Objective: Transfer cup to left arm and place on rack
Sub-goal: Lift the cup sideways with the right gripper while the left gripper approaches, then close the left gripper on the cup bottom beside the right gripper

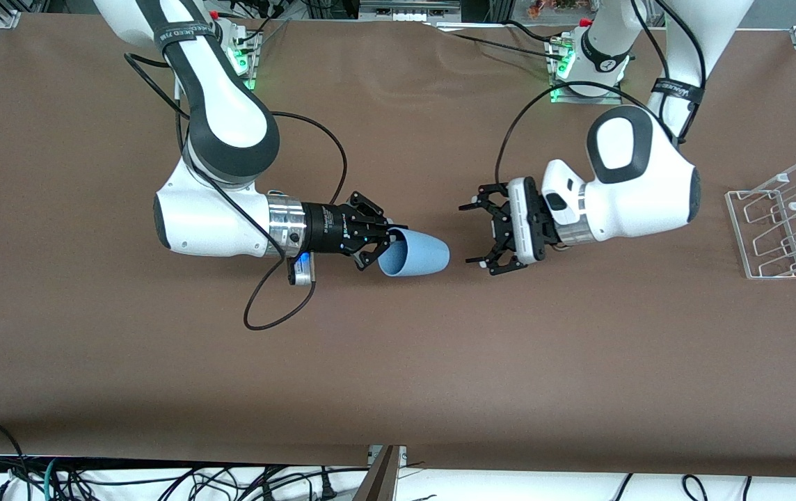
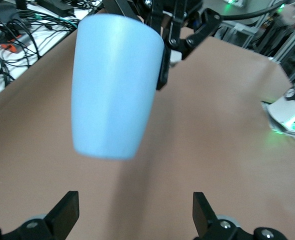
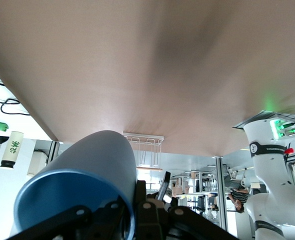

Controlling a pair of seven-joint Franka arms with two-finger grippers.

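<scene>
The light-blue cup (image 1: 419,256) is held on its side above the middle of the table, its base pointing at my left gripper. My right gripper (image 1: 387,245) is shut on the cup's rim, one finger inside and one outside, as the right wrist view shows the gripper (image 3: 137,212) and the cup (image 3: 87,170). My left gripper (image 1: 471,234) is open and empty, facing the cup's base with a small gap between them. In the left wrist view the cup (image 2: 115,85) hangs just ahead of the open left gripper (image 2: 135,205). The white rack (image 1: 784,223) stands at the left arm's end of the table.
The brown table (image 1: 398,376) spreads wide on the side nearer the front camera. A black cable (image 1: 280,306) loops on the table under the right arm's wrist. The rack also shows far off in the right wrist view (image 3: 142,150).
</scene>
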